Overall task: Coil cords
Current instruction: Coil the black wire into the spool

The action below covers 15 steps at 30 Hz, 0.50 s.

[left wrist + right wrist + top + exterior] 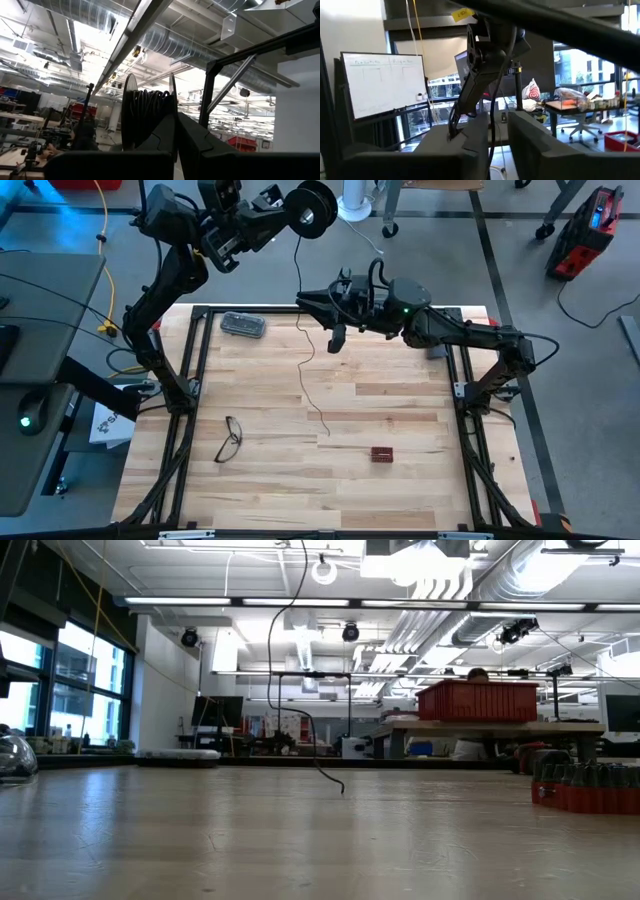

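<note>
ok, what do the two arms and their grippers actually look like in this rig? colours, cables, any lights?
Both arms are dark, nearly black, with jointed tubular links on black bases at the table's frame. The left gripper and the right gripper have two dark, flat, wedge-shaped fingers each. Black cables loop over the right arm's wrist, which shows a small green light. No other markings are legible.

1. The table (400, 420) is pale wood in jointed strips, slightly glossy, with visible grain.
2. The reel (314, 207) looks like black plastic, slightly glossy, wound with thin dark wire (305, 350).
3. The eyeglasses (229, 438) have a black, plastic-looking frame.
4. The small red block (381, 453) looks like ridged plastic.
5. The case (243, 325) looks like clear, shiny plastic.
</note>
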{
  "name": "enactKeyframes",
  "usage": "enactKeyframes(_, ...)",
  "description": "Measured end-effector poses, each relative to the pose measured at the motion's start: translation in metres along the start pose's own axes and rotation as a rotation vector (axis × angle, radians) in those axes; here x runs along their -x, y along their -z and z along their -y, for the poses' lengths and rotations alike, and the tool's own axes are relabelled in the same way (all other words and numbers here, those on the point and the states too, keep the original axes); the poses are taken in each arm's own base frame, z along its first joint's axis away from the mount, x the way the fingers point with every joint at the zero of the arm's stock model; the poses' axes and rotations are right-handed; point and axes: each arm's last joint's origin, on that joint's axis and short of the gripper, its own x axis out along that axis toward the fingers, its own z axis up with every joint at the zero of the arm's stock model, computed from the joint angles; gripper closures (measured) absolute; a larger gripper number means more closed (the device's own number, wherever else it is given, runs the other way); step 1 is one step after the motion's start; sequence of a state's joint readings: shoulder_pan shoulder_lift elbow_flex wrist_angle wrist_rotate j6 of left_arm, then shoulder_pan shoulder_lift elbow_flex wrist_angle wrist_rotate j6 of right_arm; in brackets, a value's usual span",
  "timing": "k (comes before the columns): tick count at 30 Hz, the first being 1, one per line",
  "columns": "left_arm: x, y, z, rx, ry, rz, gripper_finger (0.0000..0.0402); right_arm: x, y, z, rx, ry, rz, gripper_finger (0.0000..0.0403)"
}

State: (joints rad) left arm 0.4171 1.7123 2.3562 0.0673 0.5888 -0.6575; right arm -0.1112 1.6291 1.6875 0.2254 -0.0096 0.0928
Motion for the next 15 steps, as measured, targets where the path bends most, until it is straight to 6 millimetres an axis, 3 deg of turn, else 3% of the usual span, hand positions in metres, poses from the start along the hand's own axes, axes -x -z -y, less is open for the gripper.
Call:
enactKeyframes(4, 0.000, 0.000, 0.000, -0.005, -0.001, 0.001, 0.0401, 0.000, -0.001, 0.000, 0.018, -0.003, 0.015, 0.0391)
enactKeyframes(10, 0.005, -0.004, -0.001, 0.002, -0.032, -0.002, 0.0401, 0.006, -0.004, -0.005, -0.040, -0.032, -0.044, 0.0401)
enactKeyframes(15, 0.026, -0.019, 0.006, 0.019, -0.209, -0.043, 0.0401, 0.025, -0.019, -0.015, -0.007, -0.052, -0.110, 0.0402)
